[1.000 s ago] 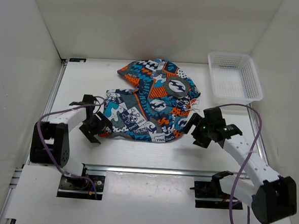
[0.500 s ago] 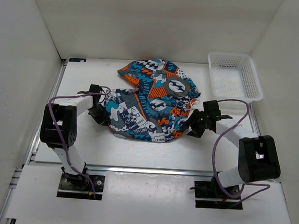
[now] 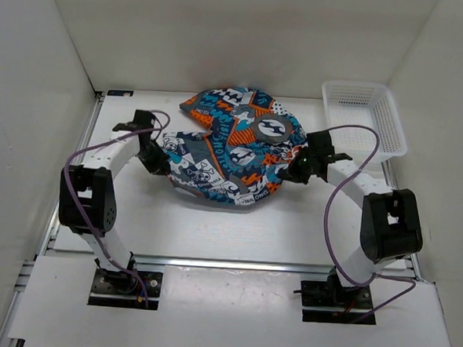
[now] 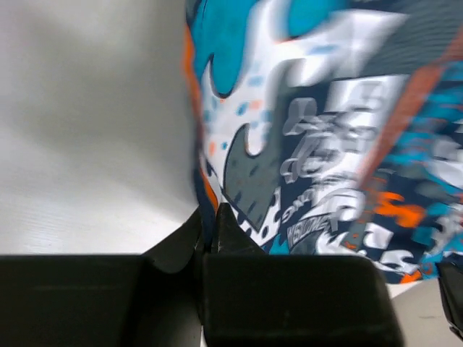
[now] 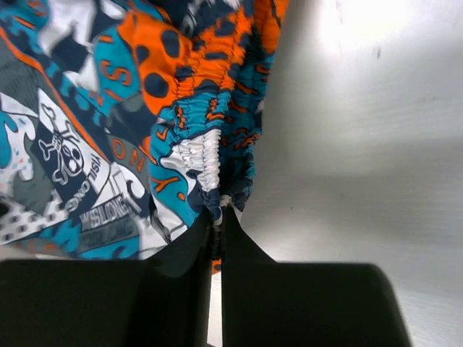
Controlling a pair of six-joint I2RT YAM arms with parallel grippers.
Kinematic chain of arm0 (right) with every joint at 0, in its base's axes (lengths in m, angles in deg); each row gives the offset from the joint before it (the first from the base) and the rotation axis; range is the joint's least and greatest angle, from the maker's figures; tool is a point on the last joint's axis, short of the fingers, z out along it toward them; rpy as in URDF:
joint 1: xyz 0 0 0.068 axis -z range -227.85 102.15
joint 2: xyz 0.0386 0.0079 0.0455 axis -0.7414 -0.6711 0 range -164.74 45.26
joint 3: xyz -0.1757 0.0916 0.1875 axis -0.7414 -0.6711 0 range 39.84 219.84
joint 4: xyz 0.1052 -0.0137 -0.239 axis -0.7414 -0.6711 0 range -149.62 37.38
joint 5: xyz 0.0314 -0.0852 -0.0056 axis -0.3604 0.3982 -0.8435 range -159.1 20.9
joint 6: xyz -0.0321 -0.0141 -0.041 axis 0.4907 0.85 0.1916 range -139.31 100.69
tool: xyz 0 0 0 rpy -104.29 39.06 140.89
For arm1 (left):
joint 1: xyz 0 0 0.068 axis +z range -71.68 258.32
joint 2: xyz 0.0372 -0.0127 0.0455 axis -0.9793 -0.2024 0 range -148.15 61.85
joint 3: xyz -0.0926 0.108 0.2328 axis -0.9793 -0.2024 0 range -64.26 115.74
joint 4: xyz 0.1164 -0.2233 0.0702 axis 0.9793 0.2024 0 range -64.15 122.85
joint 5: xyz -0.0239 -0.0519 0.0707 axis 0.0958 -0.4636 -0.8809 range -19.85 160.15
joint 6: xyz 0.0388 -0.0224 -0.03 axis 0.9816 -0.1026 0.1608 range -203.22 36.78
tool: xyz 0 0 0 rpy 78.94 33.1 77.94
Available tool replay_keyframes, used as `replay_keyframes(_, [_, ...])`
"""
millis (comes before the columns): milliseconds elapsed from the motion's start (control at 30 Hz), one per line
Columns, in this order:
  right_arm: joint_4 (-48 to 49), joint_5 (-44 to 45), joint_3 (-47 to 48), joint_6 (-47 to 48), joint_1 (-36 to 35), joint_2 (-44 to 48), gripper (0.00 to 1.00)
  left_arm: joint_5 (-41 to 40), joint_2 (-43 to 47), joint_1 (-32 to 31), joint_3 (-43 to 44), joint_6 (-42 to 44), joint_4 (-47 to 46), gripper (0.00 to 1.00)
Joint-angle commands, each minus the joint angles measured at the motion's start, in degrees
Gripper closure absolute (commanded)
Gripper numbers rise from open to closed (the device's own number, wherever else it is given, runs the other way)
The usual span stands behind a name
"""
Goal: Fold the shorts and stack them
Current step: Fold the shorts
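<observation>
The shorts, cloth with a comic print in teal, orange, white and dark grey, lie bunched at the middle of the white table. At their left edge my left gripper is shut on a fold of the shorts, the hem pinched between the black fingers. Over on the right edge my right gripper is shut on the gathered elastic waistband of the shorts, the puckered cloth clamped at the fingertips. Both held edges are lifted, and the near part of the cloth hangs between the grippers.
A white plastic mesh basket stands at the back right, close behind my right arm. White walls enclose the table on the left, back and right. An aluminium rail runs along the near edge, by the arm bases.
Both grippers closed on the shorts' side edges and moved away from the bases. The near half of the shorts was drawn up and back, so the cloth now covers less table.
</observation>
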Motion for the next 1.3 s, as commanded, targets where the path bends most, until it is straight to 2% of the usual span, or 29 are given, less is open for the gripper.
replay_keyframes(0, [-6.16, 6.64, 7.26, 4.28, -0.10, 5.91, 1.00, -2.03, 5.31, 0.53, 10.76, 3.50, 5.91, 0.90])
replay_keyframes(33, [-10.79, 8.68, 12.15, 6.38, -0.10, 7.50, 1.00, -2.03, 5.32, 0.53, 13.92, 4.20, 7.93, 0.90])
replay_keyframes(100, [-15.12, 11.32, 18.67, 8.93, -0.10, 12.86, 1.00, -1.51, 6.54, 1.94, 25.68, 6.40, 14.49, 0.90])
replay_keyframes(167, [-20.12, 12.91, 29.56, 13.14, -0.10, 16.03, 1.00, -2.03, 7.60, 2.47, 34.99, 7.10, 18.74, 0.90])
replay_keyframes(200, [-21.37, 13.44, 33.25, 14.56, -0.10, 18.30, 1.00, -2.03, 8.56, 2.99, 44.70, 7.11, 20.67, 0.90])
replay_keyframes(300, [-26.29, 13.44, 46.36, 19.57, 0.43, 21.13, 1.00, -2.91, 11.80, 3.60, 59.94, 7.11, 23.77, 0.90])
replay_keyframes(400, [-28.50, 12.92, 53.06, 22.30, 0.43, 24.47, 1.00, -2.30, 18.55, 3.61, 64.22, 6.23, 21.76, 0.90])
replay_keyframes(500, [-29.90, 8.98, 55.52, 24.67, 0.43, 28.86, 1.00, -2.91, 27.07, 3.61, 62.38, 5.44, 16.67, 0.90])
replay_keyframes(567, [-31.04, 7.12, 57.18, 25.82, 0.43, 31.94, 1.00, -4.41, 29.65, 3.61, 63.68, 5.44, 16.65, 0.90])
replay_keyframes(733, [-32.72, 0.27, 59.66, 26.44, 0.43, 37.74, 1.00, -6.16, 32.20, 3.61, 74.39, 6.05, 19.81, 0.90])
replay_keyframes(833, [-34.56, -1.23, 59.66, 25.91, 0.43, 39.59, 1.00, -6.17, 34.75, 3.61, 73.63, 6.05, 19.29, 0.90])
replay_keyframes(1000, [-38.69, 0.94, 57.21, 25.38, 0.43, 38.73, 1.00, -4.06, 35.99, 3.61, 63.01, 6.66, 15.69, 0.90])
replay_keyframes(1133, [-39.23, 2.72, 47.31, 24.50, 0.43, 36.09, 1.00, -4.06, 34.07, 3.61, 52.03, 7.28, 11.30, 0.90])
replay_keyframes(1167, [-38.18, 3.50, 45.09, 24.50, 0.43, 35.30, 1.00, -4.06, 31.71, 3.61, 47.92, 7.89, 10.59, 0.90])
replay_keyframes(1267, [-33.88, 4.04, 36.21, 24.50, 0.43, 30.47, 1.00, -3.35, 23.71, 3.61, 42.71, 9.47, 8.92, 0.90])
